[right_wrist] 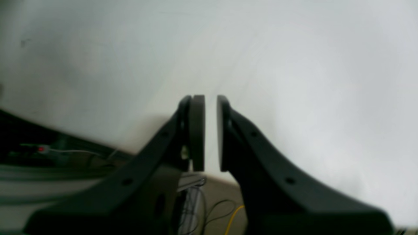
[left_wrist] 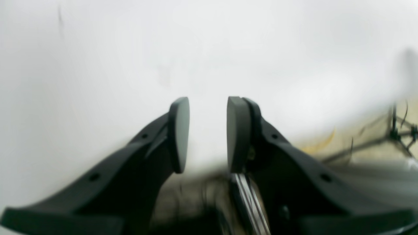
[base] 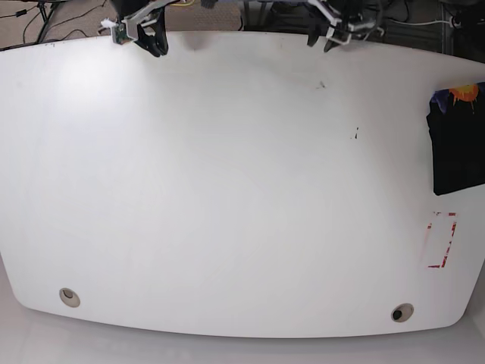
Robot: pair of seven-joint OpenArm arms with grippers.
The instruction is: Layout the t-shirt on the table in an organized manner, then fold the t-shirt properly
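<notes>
The black t-shirt [base: 457,148] lies as a compact folded rectangle at the right edge of the white table [base: 227,189], its colourful print [base: 462,95] showing at the far end and part of it cut off by the frame. Both arms sit at the table's far edge, well away from the shirt. My left gripper [left_wrist: 208,99] is open and empty over the bare table [left_wrist: 209,49]; in the base view it is the gripper on the right. My right gripper [right_wrist: 210,98] is only narrowly open, holding nothing; in the base view it is the gripper on the left.
A red tape rectangle [base: 442,241] is marked near the front right. Two grommet holes [base: 69,296] [base: 402,312] sit along the front edge. Small dark marks [base: 354,134] dot the right half. Cables and stands lie on the floor beyond the far edge.
</notes>
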